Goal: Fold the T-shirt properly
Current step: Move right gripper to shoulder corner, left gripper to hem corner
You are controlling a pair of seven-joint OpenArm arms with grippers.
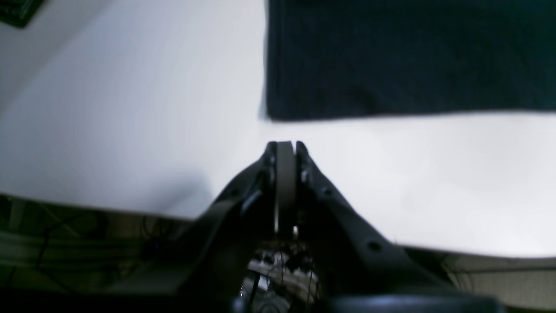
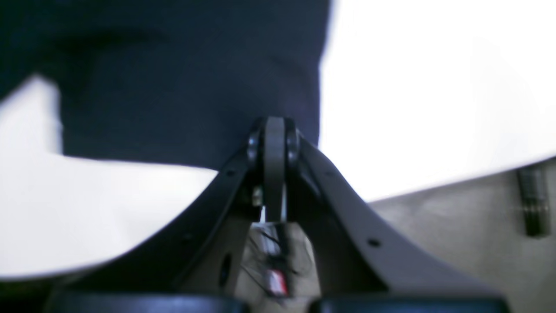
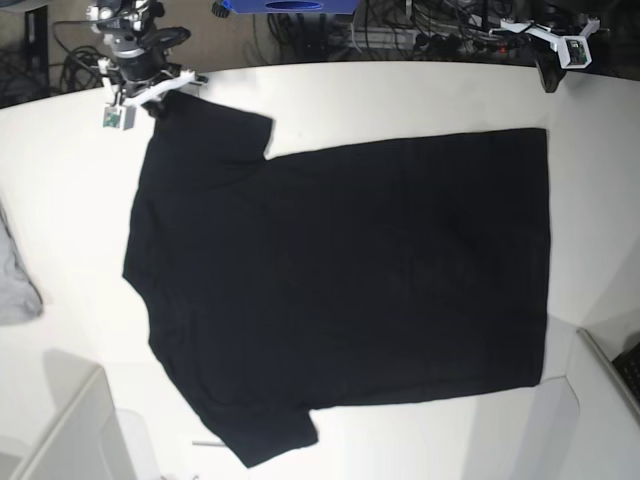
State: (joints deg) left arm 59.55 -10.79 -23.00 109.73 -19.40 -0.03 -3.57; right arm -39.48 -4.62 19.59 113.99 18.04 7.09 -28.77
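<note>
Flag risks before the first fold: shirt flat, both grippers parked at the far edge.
1. The T-shirt's lower sleeve lies near the front edge of the table; a pull could drag it off.
2. The right gripper looks shut over the sleeve; descending shut could bunch cloth.
3. The left gripper sits shut, off the hem corner, so it must reopen.

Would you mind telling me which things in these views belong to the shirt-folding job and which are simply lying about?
Belongs to the job:
T-shirt, spread flat on the table
left gripper, shut, just off the shirt's corner
right gripper, shut, at a sleeve

Just lying about:
light grey cloth at the table's edge
cables behind the table
</note>
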